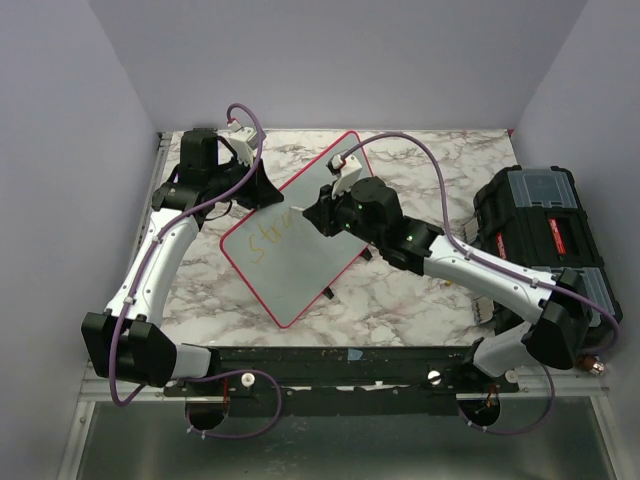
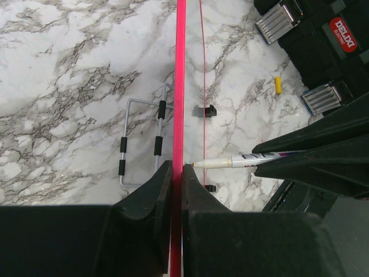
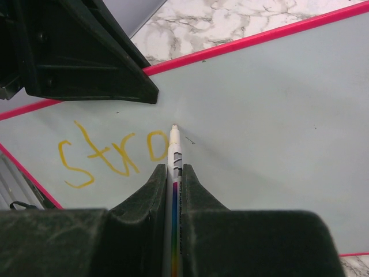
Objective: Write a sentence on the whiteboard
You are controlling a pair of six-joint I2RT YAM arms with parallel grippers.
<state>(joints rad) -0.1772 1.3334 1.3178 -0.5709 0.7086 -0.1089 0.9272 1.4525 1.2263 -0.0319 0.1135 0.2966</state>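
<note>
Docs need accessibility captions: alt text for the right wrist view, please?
The right gripper is shut on a marker, its white tip at the pale whiteboard just past yellow handwriting reading roughly "stro". The left gripper sits over the board's pink rim at upper left, marble tabletop beyond.

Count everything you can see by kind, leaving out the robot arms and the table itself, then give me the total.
whiteboard: 1
marker: 1
black tool case: 1
wire frame: 1
small yellow piece: 1
Total: 5
</note>
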